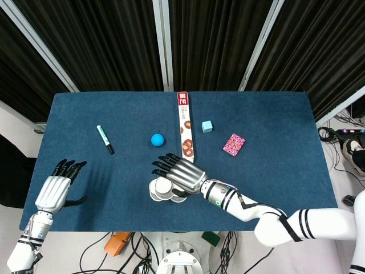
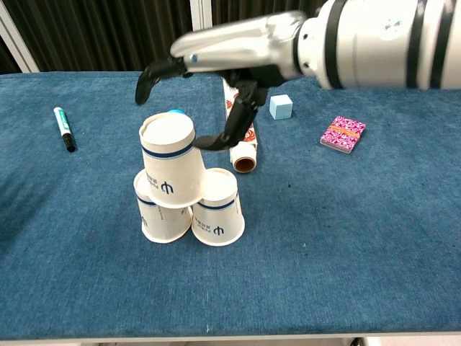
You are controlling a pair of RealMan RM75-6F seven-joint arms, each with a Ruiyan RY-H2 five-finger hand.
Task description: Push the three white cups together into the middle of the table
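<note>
Three white paper cups stand upside down near the table's front middle. Two stand side by side on the cloth, the left cup and the right cup. The third cup sits tilted on top of them. My right hand hovers just above and behind the top cup with its fingers spread, holding nothing. From the head view, my right hand covers only a small part of the cup cluster. My left hand is open at the front left edge, far from the cups.
On the blue table behind the cups lie a long snack tube, a blue ball, a light blue cube and a pink packet. A green marker lies at the left.
</note>
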